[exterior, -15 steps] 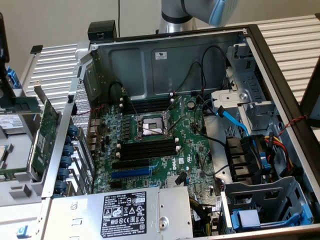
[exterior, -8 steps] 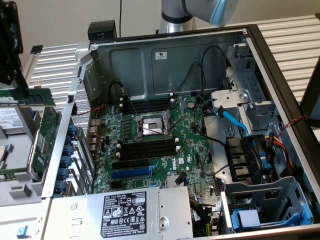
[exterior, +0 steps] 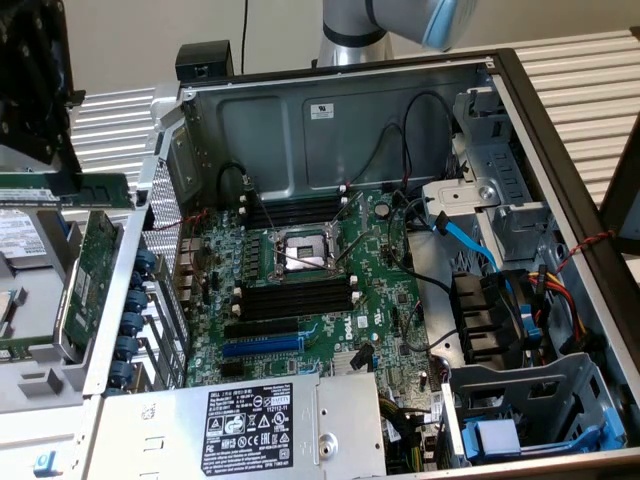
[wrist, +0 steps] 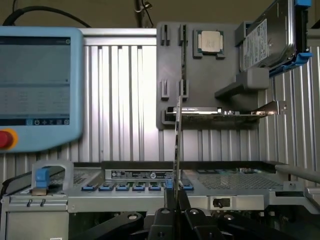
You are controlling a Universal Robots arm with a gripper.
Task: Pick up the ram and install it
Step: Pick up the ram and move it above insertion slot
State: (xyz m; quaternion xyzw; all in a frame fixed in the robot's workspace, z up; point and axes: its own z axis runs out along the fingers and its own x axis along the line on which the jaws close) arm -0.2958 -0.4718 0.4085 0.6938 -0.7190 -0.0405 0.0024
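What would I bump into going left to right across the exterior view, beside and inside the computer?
Ram stick → blue clips → processor socket → blue cable → red and yellow wires.

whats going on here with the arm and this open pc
The robot arm's gripper is shut on the ram, holding the green stick in the air at the exterior view's left, outside the open computer case. The ram is picked up but not installed. The long black slots on the motherboard look empty.
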